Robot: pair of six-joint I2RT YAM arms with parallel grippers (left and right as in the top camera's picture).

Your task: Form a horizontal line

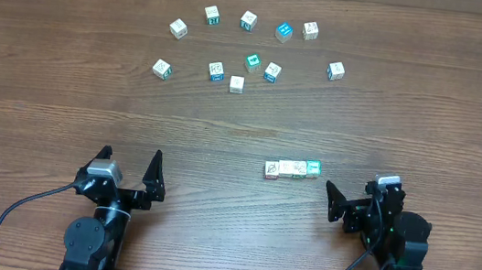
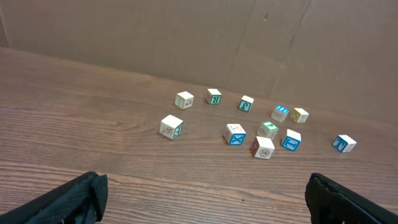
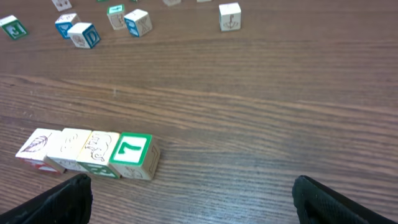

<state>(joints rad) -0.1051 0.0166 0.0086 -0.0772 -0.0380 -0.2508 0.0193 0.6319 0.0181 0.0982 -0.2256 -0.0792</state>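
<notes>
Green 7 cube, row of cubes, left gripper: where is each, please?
Green 7 cube [image 3: 132, 151], right wrist view, top face.
Row of cubes [image 1: 292, 168], overhead view, its middle.
Left gripper [image 1: 133, 154], overhead view, between its open fingertips.

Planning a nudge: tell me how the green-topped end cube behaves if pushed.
The green-topped cube looks rigid and flat-faced, so it should slide, not roll. It touches its neighbour cube, so a push that way would probably shove the row.
</notes>
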